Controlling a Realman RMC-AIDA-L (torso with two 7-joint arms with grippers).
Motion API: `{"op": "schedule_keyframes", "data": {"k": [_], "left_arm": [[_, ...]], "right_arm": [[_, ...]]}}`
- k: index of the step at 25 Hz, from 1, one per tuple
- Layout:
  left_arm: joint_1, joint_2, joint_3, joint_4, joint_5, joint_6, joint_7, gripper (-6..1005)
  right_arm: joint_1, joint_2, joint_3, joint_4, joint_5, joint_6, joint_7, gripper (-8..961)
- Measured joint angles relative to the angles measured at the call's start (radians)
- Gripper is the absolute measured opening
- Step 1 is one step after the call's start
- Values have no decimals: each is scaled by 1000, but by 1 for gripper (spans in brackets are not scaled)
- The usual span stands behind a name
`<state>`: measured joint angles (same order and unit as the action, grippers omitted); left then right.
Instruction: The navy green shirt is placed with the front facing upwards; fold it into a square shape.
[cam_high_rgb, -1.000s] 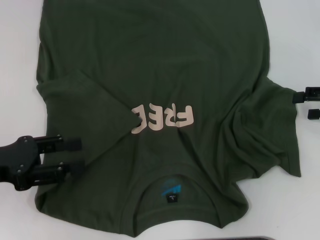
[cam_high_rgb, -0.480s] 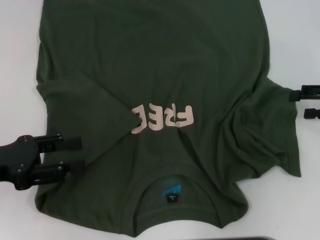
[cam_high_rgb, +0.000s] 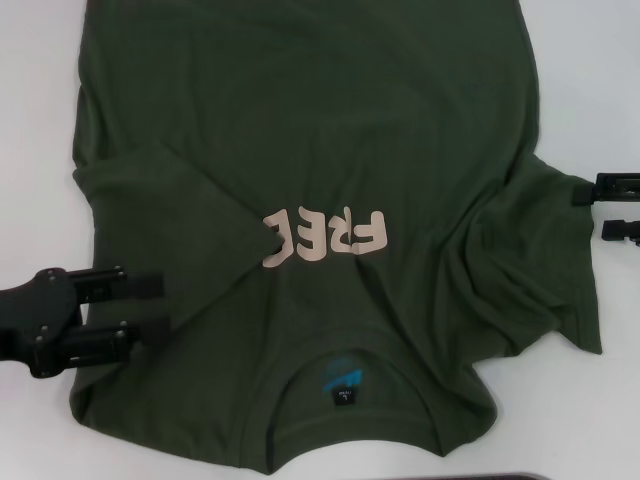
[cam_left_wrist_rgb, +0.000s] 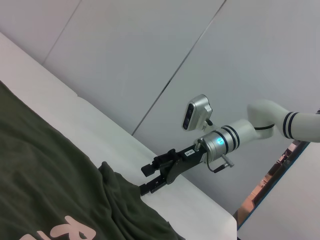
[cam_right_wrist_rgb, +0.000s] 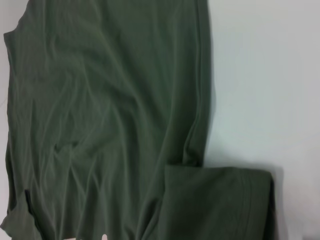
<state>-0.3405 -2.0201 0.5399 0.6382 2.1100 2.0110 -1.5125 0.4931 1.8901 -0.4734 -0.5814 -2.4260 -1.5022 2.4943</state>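
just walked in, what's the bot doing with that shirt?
Two-arm fold, early stage. The navy green shirt lies front up on the white table, collar nearest the robot. Its left-side sleeve is already folded in over the chest, covering part of the lettering. The left gripper, fingers apart, hovers over that folded side. The right gripper, also open, sits at the edge of the other sleeve, which is spread out and unfolded. Nothing gripped yet.

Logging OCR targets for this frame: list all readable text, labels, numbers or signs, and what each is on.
"FREE": pale pink letters on the chest of the navy green shirt, upside down in the head view; the left sleeve fold covers whatever follows.
Small black tag inside the collar: print too small to read.
Blue print inside the collar: unreadable.
Label on the right gripper: too small to read.
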Motion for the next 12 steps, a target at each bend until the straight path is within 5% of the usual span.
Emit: {"op": "schedule_keyframes", "data": {"k": [12], "left_arm": [[0,0,0,0,1,0,0,667]], "right_arm": [[8,3,-1,0,3,1,0,913]]}}
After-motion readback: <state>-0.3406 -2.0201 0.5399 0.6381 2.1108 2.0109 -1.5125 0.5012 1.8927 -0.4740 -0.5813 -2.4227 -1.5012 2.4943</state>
